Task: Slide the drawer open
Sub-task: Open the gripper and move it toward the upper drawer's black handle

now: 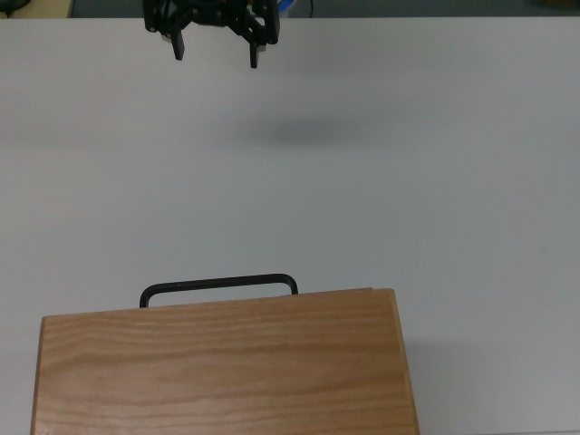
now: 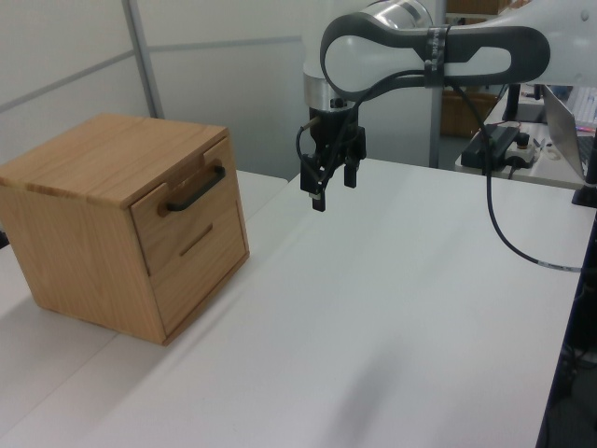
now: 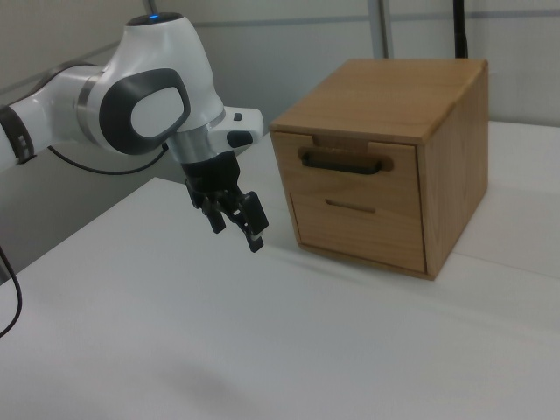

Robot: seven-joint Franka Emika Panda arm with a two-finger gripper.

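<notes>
Approaching is the step in hand: the gripper hangs above the white table, well apart from the cabinet, and nothing is grasped. Its two black fingers stand wide apart, pointing down, as the top view shows most plainly.

The drawer sits shut in the upper part of the cabinet front, its panel flush with the face. It lies at the left view's left, the right view's right, and the bottom of the top view, where only its handle projects past the cabinet top. A second, lower panel with a short slot-like pull sits beneath it.

Judged from this layout, the next move calls for:
1. Carrying the gripper across the table to the handle.
2. Lowering it to handle height.
3. Turning the fingers so that they straddle the bar, then closing on it.
4. Pulling straight out, square to the cabinet face, to avoid jamming.

Materials and shapes:
- Cabinet: boxy, light wood with clear grain on top, sharp edges.
- Handle: thin black U-shaped bar with rounded corners, standing off the panel and leaving a gap behind it.
- Table: smooth, matt white, probably low in friction, so the cabinet may slide when pulled.
- Arm: glossy white shells with grey joints.
</notes>
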